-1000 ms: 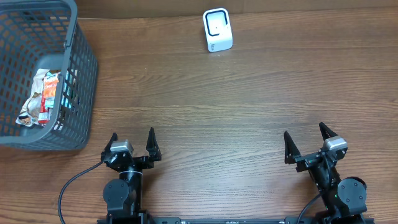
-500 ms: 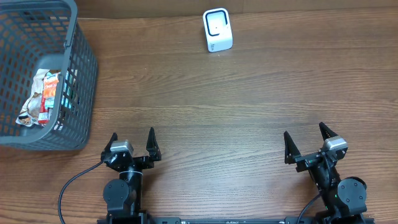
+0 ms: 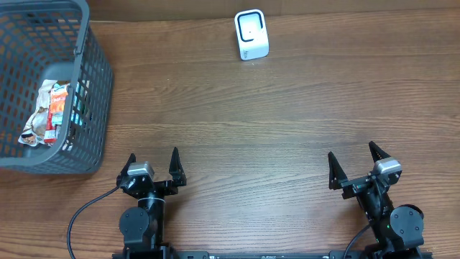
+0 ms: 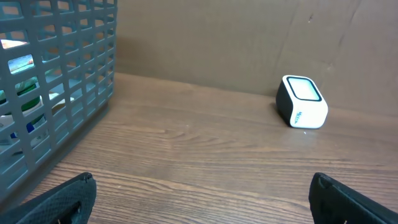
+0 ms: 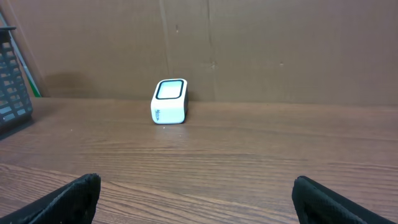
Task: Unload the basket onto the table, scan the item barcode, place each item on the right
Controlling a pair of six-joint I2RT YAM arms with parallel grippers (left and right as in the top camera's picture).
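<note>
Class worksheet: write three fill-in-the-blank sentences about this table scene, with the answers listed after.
1. The crumpled snack packets lie inside the grey ____.
2. The barcode scanner has a ____ body.
3. The left gripper and right gripper both stand ____, holding nothing.
Answers: basket; white; open.

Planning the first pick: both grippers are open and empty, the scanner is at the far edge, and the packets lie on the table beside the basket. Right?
Not quite: the packets lie inside the basket, not on the table beside it, as the overhead view shows. The rest holds.
</note>
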